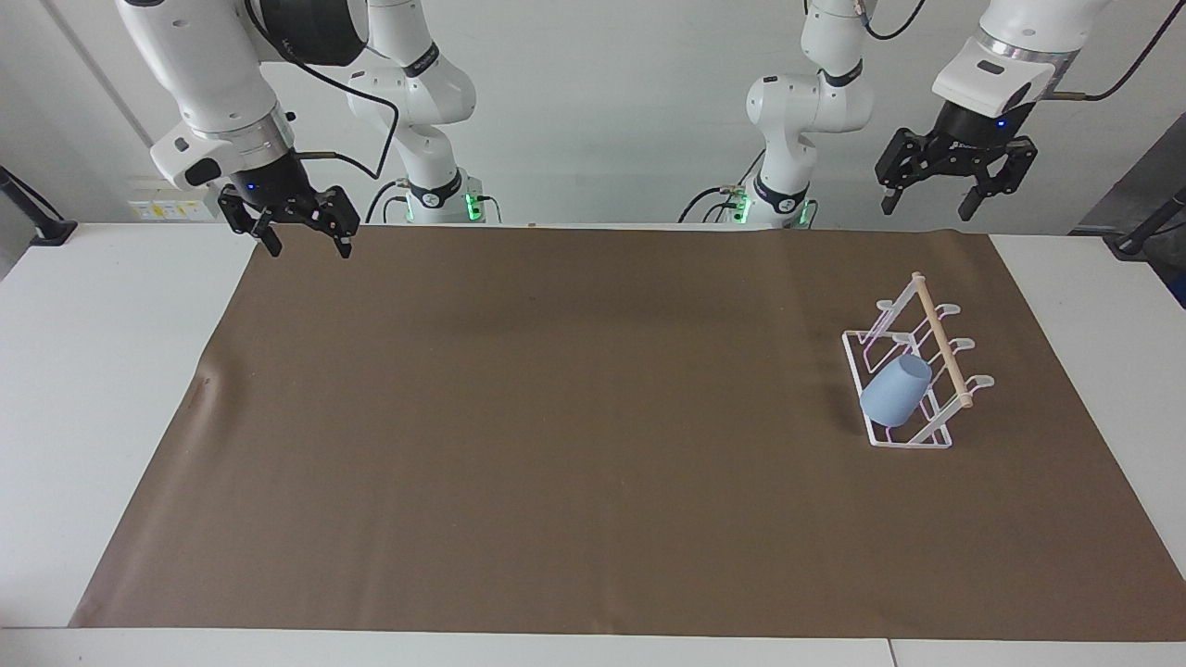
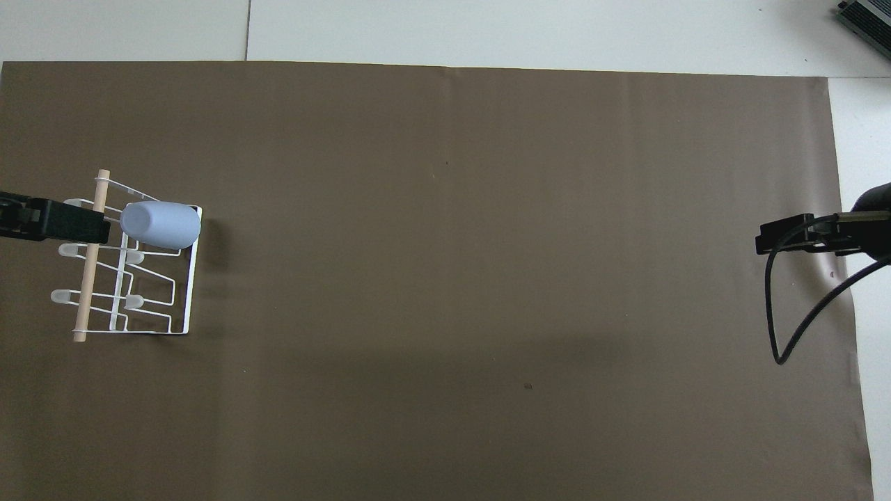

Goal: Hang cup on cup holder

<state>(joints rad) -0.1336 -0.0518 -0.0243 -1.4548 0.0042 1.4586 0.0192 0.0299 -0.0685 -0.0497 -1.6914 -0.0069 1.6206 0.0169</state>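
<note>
The light-blue cup (image 1: 895, 391) (image 2: 160, 225) hangs tilted on a prong of the white cup holder (image 1: 913, 445) (image 2: 174, 332), at the holder's end farther from the robots. The holder's wooden dowel (image 1: 940, 338) runs along its top. High above the holder and apart from it, my left gripper (image 1: 927, 209) (image 2: 49, 227) stands open and empty. My right gripper (image 1: 310, 248) (image 2: 793, 236) waits open and empty near the middle of the mat's edge at the right arm's end.
A brown mat (image 1: 556, 417) covers most of the white table (image 1: 93, 371). A black cable (image 2: 773, 313) loops down from the right arm. A dark device (image 2: 866, 17) lies at the table corner farthest from the robots, at the right arm's end.
</note>
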